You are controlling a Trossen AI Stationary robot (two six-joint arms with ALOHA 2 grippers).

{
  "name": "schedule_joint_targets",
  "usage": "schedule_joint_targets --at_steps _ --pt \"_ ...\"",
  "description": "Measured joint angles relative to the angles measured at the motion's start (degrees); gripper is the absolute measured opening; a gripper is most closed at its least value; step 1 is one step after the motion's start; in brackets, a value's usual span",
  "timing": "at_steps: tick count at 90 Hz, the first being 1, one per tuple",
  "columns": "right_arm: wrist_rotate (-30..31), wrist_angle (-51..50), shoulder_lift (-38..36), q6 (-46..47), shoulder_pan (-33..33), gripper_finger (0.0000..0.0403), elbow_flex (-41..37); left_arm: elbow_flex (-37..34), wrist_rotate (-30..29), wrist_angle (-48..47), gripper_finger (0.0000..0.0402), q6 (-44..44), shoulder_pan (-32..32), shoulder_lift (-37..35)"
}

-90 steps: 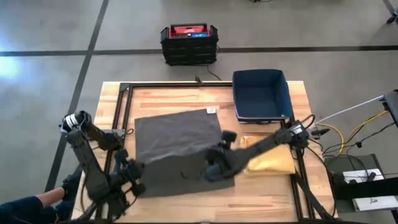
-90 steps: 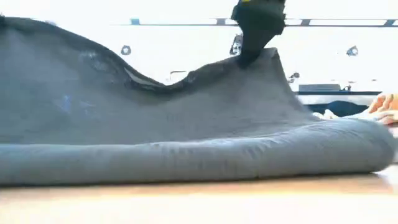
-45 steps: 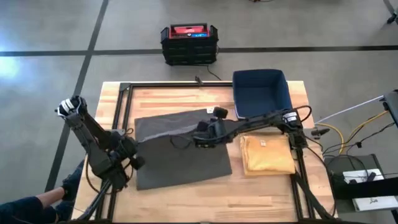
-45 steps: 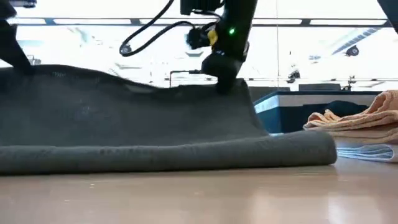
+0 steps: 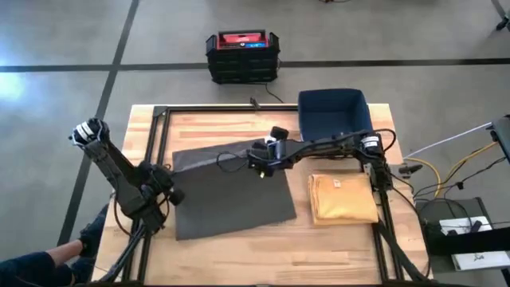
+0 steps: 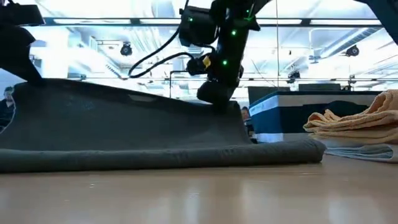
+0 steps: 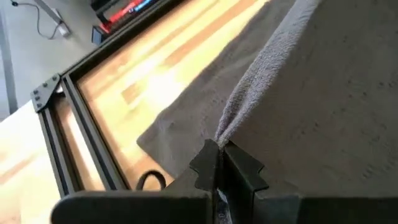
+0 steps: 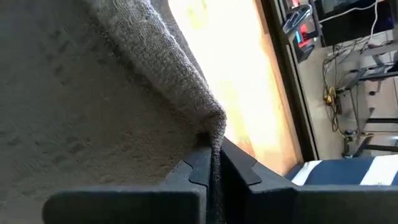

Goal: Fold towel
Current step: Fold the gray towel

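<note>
One grey towel [image 5: 231, 191] lies across the middle of the wooden tabletop [image 5: 343, 243], doubled over on itself, with its folded edge a thick roll along the near side in the low view. Two grippers hold it. The left gripper [image 5: 163, 190] has its jaws pinched closed on the towel's left corner; in the left wrist view the cloth edge [image 7: 249, 93] runs straight out from between the closed jaws. The right gripper [image 5: 259, 163] has its jaws closed on the opposite upper corner, and in the right wrist view the cloth bunches into a ridge [image 8: 180, 81] right at the jaw tips. In the low view both held corners sit lifted above the tabletop, the cloth sagging between them.

Just beyond the right jaws, on the side away from the left gripper, stands one dark blue bin [image 5: 335, 121]. Nearer, beside the towel's right edge and apart from it, lies one folded tan towel [image 5: 343, 199]. One black and red case [image 5: 242, 56] sits on the floor beyond the tabletop.

Bare wood shows past the towel's far edge, up to the black frame rail [image 5: 159, 119], and in a strip along the near edge.
</note>
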Motion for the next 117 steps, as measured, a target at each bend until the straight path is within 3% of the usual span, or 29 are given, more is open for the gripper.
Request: schedule_joint_targets --at_steps 19,49,79,92,117 --pt "-0.2 1.3 0.1 -1.2 -1.9 0.0000 -0.1 -1.2 -1.8 1.1 0.0000 0.1 1.9 -0.8" --pt "-5.7 1.9 0.1 1.2 -3.8 0.0004 -0.2 -1.7 -2.3 1.7 0.0000 0.1 2.5 -0.7" --pt "-5.5 3.3 0.1 0.2 -4.8 0.0090 -0.2 -3.1 -5.7 1.7 0.0014 2.0 4.8 -0.8" --pt "-5.5 4.2 0.1 0.2 -5.2 0.0154 -0.2 -2.4 -6.5 2.4 0.0059 4.0 6.1 -1.5" --pt "-5.4 3.6 -0.7 -0.7 -6.5 0.0249 -0.3 0.7 -7.8 1.2 0.0209 8.8 7.4 -4.4"
